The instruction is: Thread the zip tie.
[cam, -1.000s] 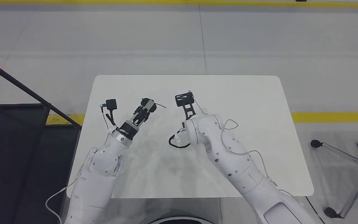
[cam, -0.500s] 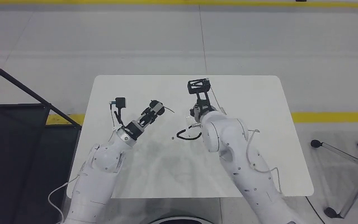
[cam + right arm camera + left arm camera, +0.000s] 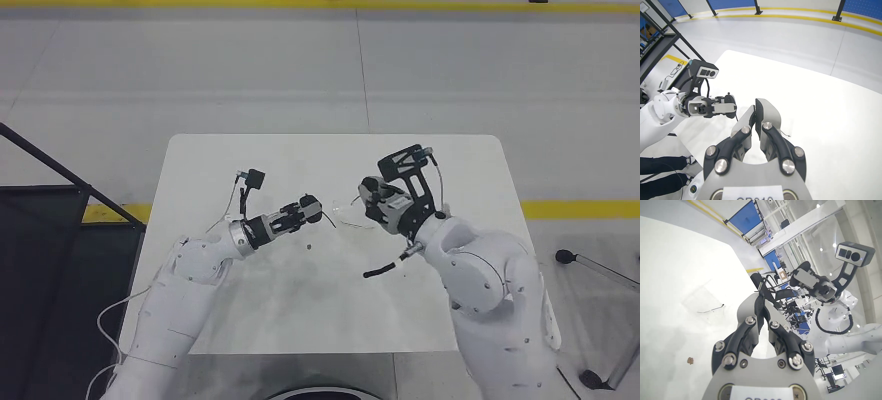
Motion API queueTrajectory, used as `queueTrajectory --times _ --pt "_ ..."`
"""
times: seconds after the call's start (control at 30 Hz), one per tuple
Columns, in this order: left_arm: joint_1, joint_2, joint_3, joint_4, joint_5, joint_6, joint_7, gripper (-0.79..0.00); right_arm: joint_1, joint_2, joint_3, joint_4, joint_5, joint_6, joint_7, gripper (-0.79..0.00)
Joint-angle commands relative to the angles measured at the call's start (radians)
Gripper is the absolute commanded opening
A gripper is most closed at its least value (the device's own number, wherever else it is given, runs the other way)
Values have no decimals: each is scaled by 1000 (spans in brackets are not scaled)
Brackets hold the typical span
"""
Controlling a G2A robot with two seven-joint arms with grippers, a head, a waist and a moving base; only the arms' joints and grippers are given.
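My left gripper [image 3: 312, 210] hovers over the middle of the white table [image 3: 450, 160], shut on a thin black zip tie [image 3: 761, 288] whose end sticks out past its fingertips. In the right wrist view that tie [image 3: 736, 117] hangs down from the left gripper [image 3: 730, 108]. My right gripper [image 3: 366, 193] is a short way to the right of it, raised off the table and pointing at it, jaws shut on another thin black zip tie whose end sticks out past its fingertips. The two gripper tips are apart. A third thin black tie [image 3: 710, 310] lies flat on the table below them.
The loose tie rests on a clear plastic sheet [image 3: 696, 298] near the table's centre. A small brown scrap [image 3: 690, 360] lies on the table nearer my left arm. A dark rack [image 3: 40, 230] stands off the table's left side.
Both arms have swung rightward. The left gripper carried its tie toward the table's centre. The right gripper lifted, moved right and turned to face the left one.
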Motion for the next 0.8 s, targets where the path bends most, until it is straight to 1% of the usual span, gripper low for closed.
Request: queueTrajectory --times 0.0,0.47,0.53,0.67,0.77 --pt "1 0 -1 0 0 0 1 -785 -4 1 6 -3 5 3 1 -785" --pt "1 0 -1 0 0 0 1 -785 -4 1 6 -3 5 3 1 -785" --pt "5 1 6 -8 1 14 1 -785 -17 1 5 1 15 2 -30 -785" --pt "-36 5 26 19 -37 13 -84 -785 -30 10 36 -33 48 -74 -92 -785" --pt "-88 9 42 63 -47 -24 -170 -785 -32 19 74 -63 90 -150 -108 -785"
